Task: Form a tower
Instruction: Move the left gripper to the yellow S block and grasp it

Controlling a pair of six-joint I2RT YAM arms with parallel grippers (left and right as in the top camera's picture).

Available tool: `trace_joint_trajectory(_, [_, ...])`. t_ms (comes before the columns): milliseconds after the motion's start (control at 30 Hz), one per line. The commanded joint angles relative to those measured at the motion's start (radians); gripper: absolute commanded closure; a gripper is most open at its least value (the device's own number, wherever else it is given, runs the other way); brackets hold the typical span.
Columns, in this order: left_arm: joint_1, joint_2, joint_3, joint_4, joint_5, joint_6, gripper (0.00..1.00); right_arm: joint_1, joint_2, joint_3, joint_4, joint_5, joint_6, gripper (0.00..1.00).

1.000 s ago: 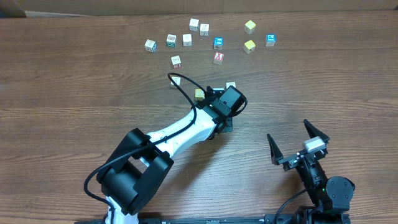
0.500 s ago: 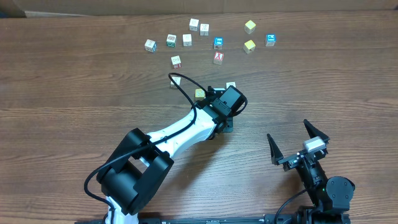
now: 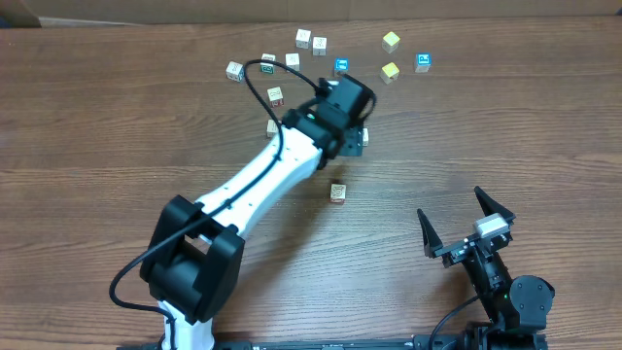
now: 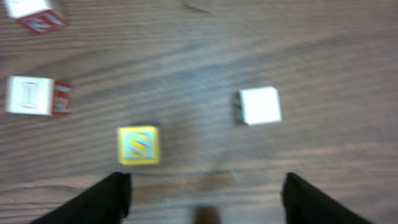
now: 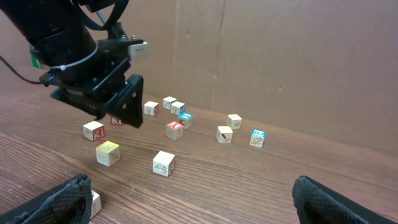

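Note:
My left gripper hangs open and empty over the loose cubes at mid-table. In the left wrist view its black fingers frame bare wood, with a yellow S cube and a white cube just beyond. Nearer the front a pale cube with a red mark stands alone. From above I cannot tell whether it tops a tower. The right wrist view shows only its edge behind a finger. My right gripper rests open at the front right, holding nothing.
Several loose cubes lie scattered along the back of the wooden table, among them a blue one, two yellowish ones and a white one. A cardboard wall stands behind them.
The left gripper opened, let go of the pale cube at mid-table and drew away toward the back cubes. The right arm has not moved.

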Motion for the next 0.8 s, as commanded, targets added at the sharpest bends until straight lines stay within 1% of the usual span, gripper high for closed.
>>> trace_joint_trajectory(0, [0.062,0.004,0.009,0.021,-0.021,0.019,0.29,0.003,-0.010,-0.010,0.002,0.003,0.006,0.00])
trace_joint_trajectory(67, [0.085,0.004,0.005,0.029,-0.021,0.019,0.34,0.003,-0.010,-0.010,0.002,0.003,0.006,0.00])
trace_joint_trajectory(200, [0.112,0.025,-0.001,0.030,-0.020,0.019,0.37,0.003,-0.010,-0.010,0.002,0.003,0.006,0.00])
trace_joint_trajectory(500, [0.094,0.137,-0.001,0.034,-0.005,0.019,0.38,0.003,-0.010,-0.010,0.002,0.003,0.006,0.00])
trace_joint_trajectory(667, [0.095,0.168,-0.001,0.037,-0.005,0.019,0.39,0.003,-0.010,-0.010,0.002,0.003,0.006,0.00])
trace_joint_trajectory(700, [0.095,0.172,-0.001,0.042,-0.005,0.020,0.44,0.003,-0.010,-0.010,0.002,0.003,0.006,0.00])
trace_joint_trajectory(767, [0.095,0.173,-0.001,0.053,-0.005,0.030,0.57,0.003,-0.010,-0.010,0.002,0.003,0.006,0.00])
